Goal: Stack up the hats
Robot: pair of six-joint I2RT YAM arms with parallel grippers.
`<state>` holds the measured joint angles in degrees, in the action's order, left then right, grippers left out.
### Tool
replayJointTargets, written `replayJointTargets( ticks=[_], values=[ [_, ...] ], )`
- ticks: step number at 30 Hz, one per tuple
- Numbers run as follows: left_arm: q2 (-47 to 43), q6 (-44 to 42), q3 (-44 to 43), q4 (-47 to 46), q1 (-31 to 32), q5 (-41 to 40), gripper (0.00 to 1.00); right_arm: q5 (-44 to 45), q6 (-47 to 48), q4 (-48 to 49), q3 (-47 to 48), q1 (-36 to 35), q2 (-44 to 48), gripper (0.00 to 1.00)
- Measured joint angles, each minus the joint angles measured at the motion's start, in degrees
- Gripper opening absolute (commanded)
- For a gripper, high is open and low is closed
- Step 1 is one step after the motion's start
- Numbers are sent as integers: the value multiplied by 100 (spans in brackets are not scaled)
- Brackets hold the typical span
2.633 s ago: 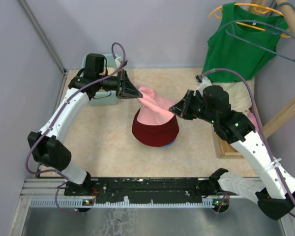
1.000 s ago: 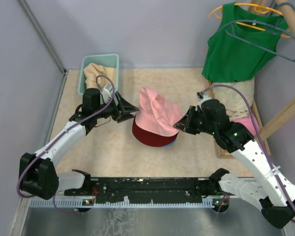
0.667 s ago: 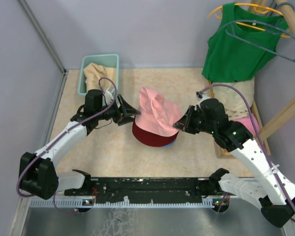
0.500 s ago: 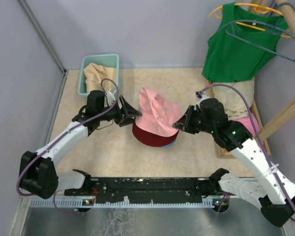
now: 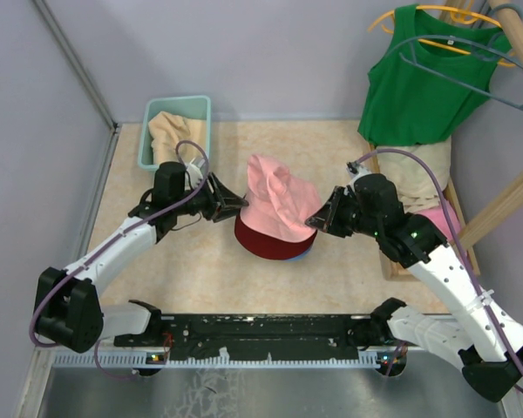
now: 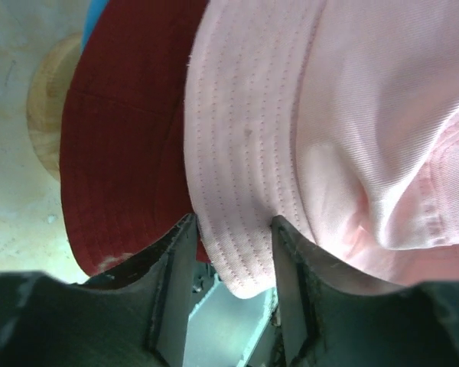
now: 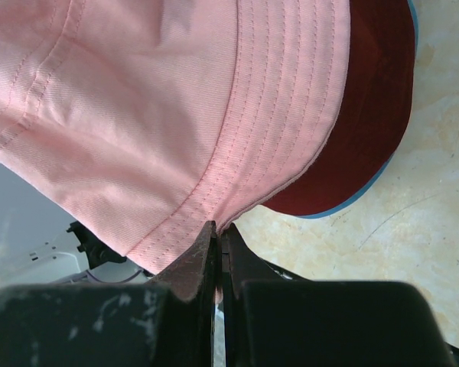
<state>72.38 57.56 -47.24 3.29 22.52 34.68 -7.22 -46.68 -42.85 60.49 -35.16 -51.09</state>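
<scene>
Pink hat (image 5: 277, 198) crumpled atop dark red hat (image 5: 275, 239), tabletop centre. Right gripper (image 5: 311, 222) clenched on its right brim edge. Left gripper (image 5: 238, 202) – jaws apart, straddling left brim edge. Hat spans left-right between claws – both equally near.

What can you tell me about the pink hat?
The pink hat is soft fabric with rows of stitching on its brim. It is crumpled and lopsided, draped on top of the dark red hat. The right gripper pinches its brim with shut jaws. The left gripper has its jaws apart around the opposite brim edge.
</scene>
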Motion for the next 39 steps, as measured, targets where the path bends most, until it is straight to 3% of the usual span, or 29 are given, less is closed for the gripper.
replayJointTargets(
  ticks=[4, 12, 25, 29, 33, 39],
  values=[
    [0, 50, 20, -63, 0, -87, 34, -7, -4, 0, -2, 0, 0, 0],
    [-35, 66, 26, -72, 0, -240, 0, -24, -4, 2, -11, 0, 0, 0],
    [-680, -232, 162, 94, -245, -358, 0, -70, 15, 26, -275, 0, -22, 1],
    [-667, -404, 343, 105, -282, -149, 0, -87, 70, 28, -275, 0, -44, 19],
    [-651, -573, 509, 52, -304, 92, 0, -52, 175, -44, -275, 0, -42, 51],
    [-649, -907, 522, -81, -332, 334, 0, 332, 409, -350, -275, 2, 87, 61]
  ],
)
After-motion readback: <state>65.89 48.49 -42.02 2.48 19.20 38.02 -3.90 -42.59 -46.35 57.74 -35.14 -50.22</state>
